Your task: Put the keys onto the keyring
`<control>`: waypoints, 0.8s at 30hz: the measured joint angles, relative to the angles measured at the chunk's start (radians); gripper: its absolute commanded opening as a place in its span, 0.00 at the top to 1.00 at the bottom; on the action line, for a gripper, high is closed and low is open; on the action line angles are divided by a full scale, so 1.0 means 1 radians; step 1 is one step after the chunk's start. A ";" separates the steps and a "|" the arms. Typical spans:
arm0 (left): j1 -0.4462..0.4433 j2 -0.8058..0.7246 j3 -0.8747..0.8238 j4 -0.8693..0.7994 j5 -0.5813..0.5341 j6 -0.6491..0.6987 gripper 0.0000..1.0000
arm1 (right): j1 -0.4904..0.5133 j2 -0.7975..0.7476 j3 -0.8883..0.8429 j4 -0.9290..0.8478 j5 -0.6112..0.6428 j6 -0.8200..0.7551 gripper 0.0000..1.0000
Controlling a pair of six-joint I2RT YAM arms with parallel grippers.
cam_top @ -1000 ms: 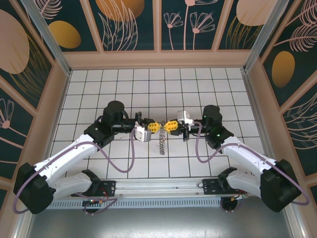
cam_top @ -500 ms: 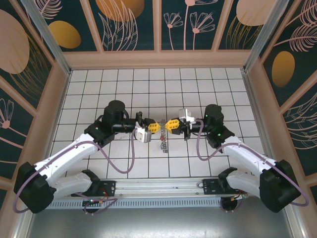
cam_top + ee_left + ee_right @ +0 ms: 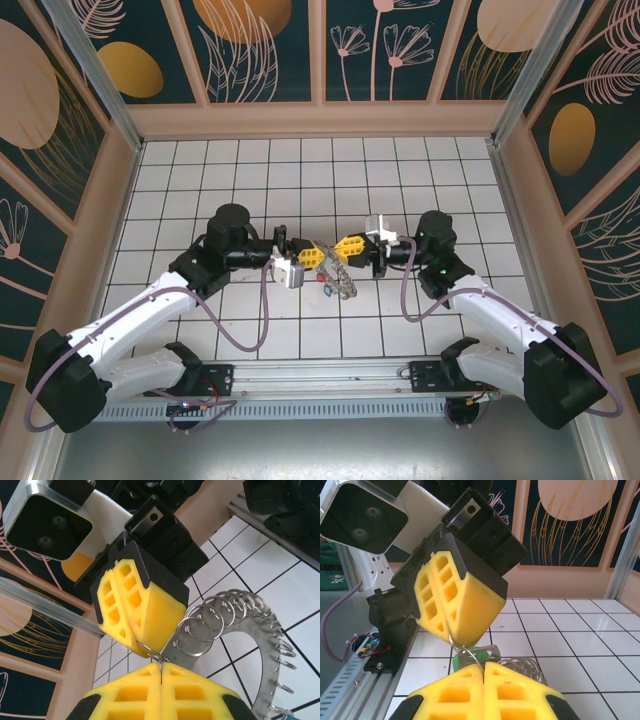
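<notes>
The keyring [image 3: 342,280], a silvery band strung with several small split rings [image 3: 227,625], hangs between my two grippers high above the tiles. My left gripper [image 3: 312,256] is shut, its yellow pads pinching a thin wire loop of the keyring at the tips [image 3: 161,672]. My right gripper [image 3: 349,246] faces it tip to tip and is shut on the same wire loop [image 3: 483,672]. One key's green head [image 3: 483,655] shows just behind that loop, beside the ring coils [image 3: 525,666]. Small red and blue key heads [image 3: 325,286] dangle under the left gripper.
White tiled floor [image 3: 300,170] is enclosed by wooden walls with patterned panels. An aluminium rail [image 3: 330,375] with the arm bases runs along the near edge. Both arms reach inward and meet at the middle.
The keyring hung straight down as a narrow chain; now it has swung out slanting to the lower right. The right gripper has shifted slightly up. Both grips are unchanged.
</notes>
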 measured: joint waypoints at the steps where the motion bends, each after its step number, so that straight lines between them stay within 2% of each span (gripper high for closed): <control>1: -0.003 0.000 0.000 0.002 0.000 0.000 1.00 | 0.000 0.000 -0.002 0.010 0.000 0.005 1.00; 4: -0.005 0.002 -0.002 0.011 0.000 -0.006 1.00 | 0.000 0.000 -0.011 0.040 0.005 0.030 1.00; 5: -0.006 0.004 -0.006 0.018 0.000 -0.010 0.95 | 0.000 0.000 -0.015 0.052 0.007 0.039 1.00; 8: -0.008 0.010 -0.022 0.037 -0.010 -0.027 0.90 | 0.000 0.000 -0.022 0.069 0.008 0.057 1.00; 10: -0.008 0.016 -0.028 0.045 -0.019 -0.043 0.78 | 0.000 0.000 -0.025 0.076 0.009 0.061 1.00; 14: -0.012 0.024 -0.037 0.044 -0.040 -0.071 0.63 | -0.001 0.000 -0.026 0.093 0.023 0.063 1.00; 19: -0.013 0.026 -0.040 0.045 -0.046 -0.114 0.59 | -0.001 0.000 -0.026 0.099 0.034 0.063 1.00; 24: -0.013 0.027 -0.053 0.095 -0.057 -0.241 0.55 | -0.001 0.000 -0.026 0.098 0.040 0.056 1.00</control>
